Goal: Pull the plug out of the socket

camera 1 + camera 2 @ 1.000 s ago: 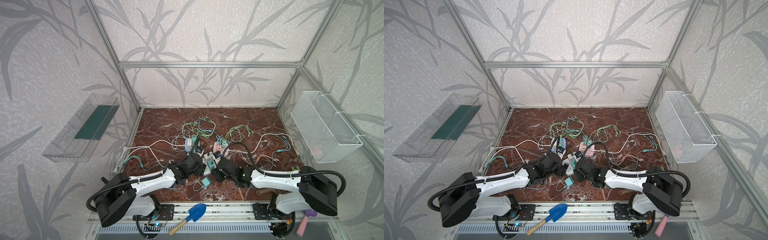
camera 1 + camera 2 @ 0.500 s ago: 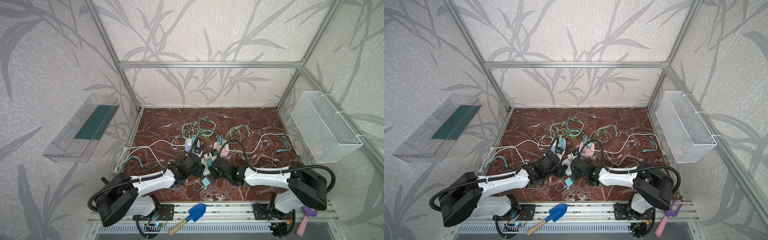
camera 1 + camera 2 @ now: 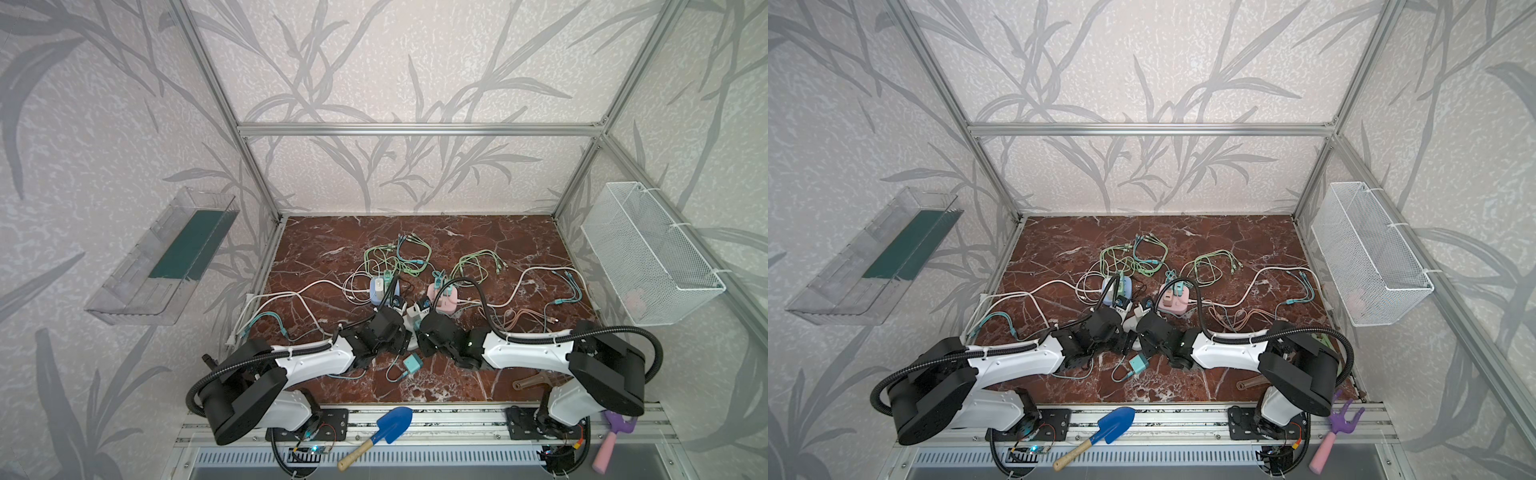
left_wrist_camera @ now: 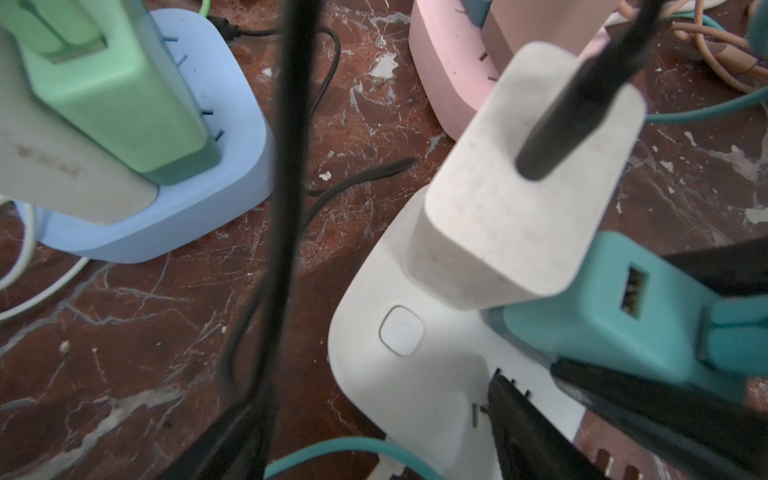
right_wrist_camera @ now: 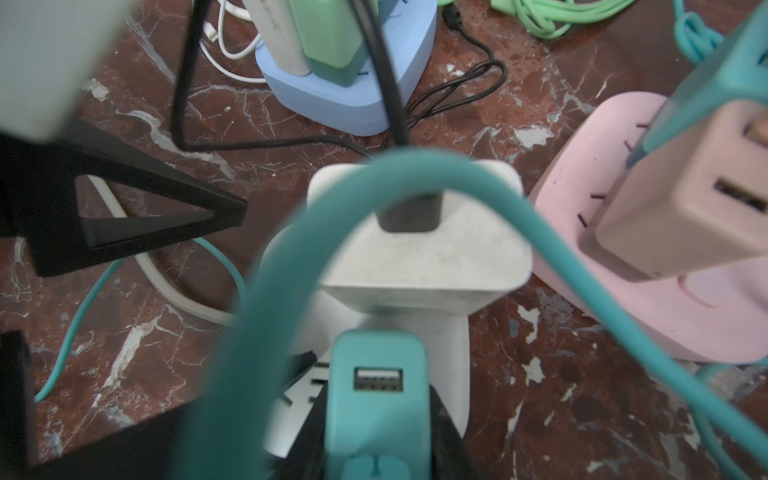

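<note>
A white socket (image 4: 415,395) lies mid-floor between both arms, seen in both top views (image 3: 412,318) (image 3: 1130,322). Two plugs stand in it: a white plug (image 4: 519,187) (image 5: 419,257) with a black cable, and a teal plug (image 4: 602,316) (image 5: 376,399). My right gripper (image 5: 376,419) is shut on the teal plug, a black finger on each side. My left gripper (image 4: 374,415) is open; one finger (image 4: 523,428) lies on the socket's face, the other hangs off its edge over the floor.
A blue socket (image 3: 380,291) with green and white plugs and a pink socket (image 3: 446,297) sit just behind. A loose teal adapter (image 3: 412,365) lies in front. Cables sprawl over the marble floor (image 3: 519,241). A wire basket (image 3: 648,253) hangs on the right wall.
My right gripper has moved left onto the socket and closed on the teal plug. The left arm has stayed where it was, jaws still open.
</note>
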